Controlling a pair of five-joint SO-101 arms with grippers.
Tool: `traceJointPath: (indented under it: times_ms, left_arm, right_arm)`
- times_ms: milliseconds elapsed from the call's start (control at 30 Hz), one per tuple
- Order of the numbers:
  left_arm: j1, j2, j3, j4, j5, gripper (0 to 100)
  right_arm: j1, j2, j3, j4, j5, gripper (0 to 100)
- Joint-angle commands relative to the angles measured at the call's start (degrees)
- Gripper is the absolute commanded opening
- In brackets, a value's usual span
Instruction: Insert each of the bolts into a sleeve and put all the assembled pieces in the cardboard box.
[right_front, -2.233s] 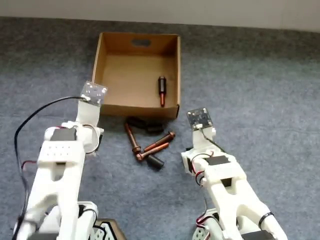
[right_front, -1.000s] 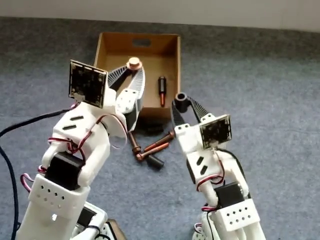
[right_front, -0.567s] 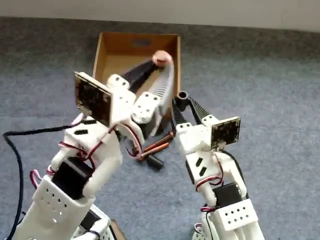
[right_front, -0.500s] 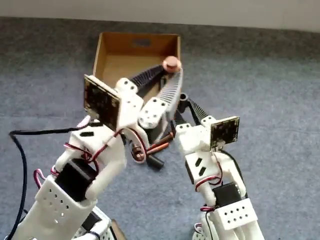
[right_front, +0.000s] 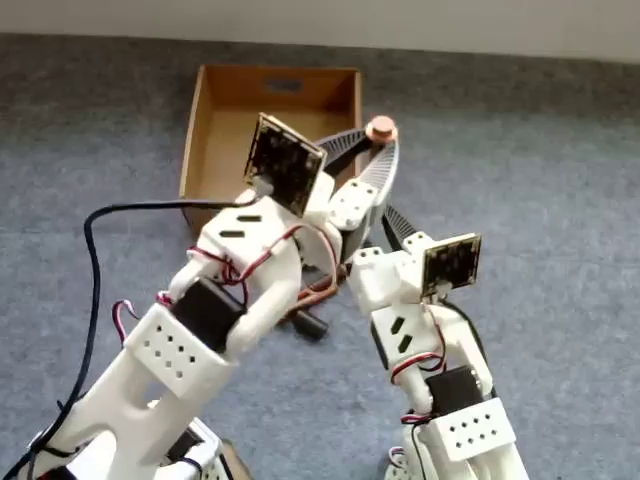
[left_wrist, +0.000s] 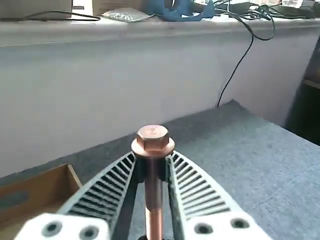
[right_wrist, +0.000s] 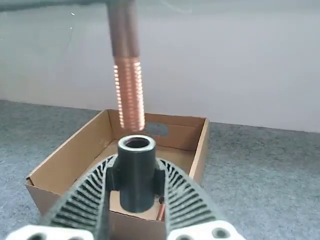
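Observation:
My left gripper (right_front: 377, 148) is shut on a copper bolt (right_front: 380, 128), held upright with its hex head (left_wrist: 153, 139) above the fingertips. My right gripper (right_wrist: 136, 186) is shut on a black sleeve (right_wrist: 135, 170), which stands upright with its bore open at the top. The bolt's threaded end (right_wrist: 129, 97) hangs just above that bore, a little to one side and not inside it. In the high view the left arm hides the sleeve, and one right finger (right_front: 400, 226) shows beneath it. The cardboard box (right_front: 270, 85) lies just beyond both grippers.
A loose black sleeve (right_front: 312, 325) and parts of copper bolts (right_front: 308, 300) lie on the grey carpet between the arms. A copper tip (right_wrist: 160, 211) shows inside the box. A black cable (right_front: 95, 250) trails off the left arm. Open carpet lies to the right.
The left arm has swung right with the bolt, from over the box to above the sleeve. The right arm, raised with the sleeve a second ago, has held still since.

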Motion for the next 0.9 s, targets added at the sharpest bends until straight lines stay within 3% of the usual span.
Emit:
traceJointPath:
  times_ms: [0, 867]
  left_arm:
    - [-0.40, 0.84, -2.77, -2.46, 0.09, 1]
    - [-3.30, 0.84, 1.54, -2.55, 0.18, 1]
  right_arm:
    - [-0.13, -1.19, -0.92, -1.01, -0.62, 0.5]
    - [-0.13, -1.19, -0.92, -1.10, -0.62, 0.5]
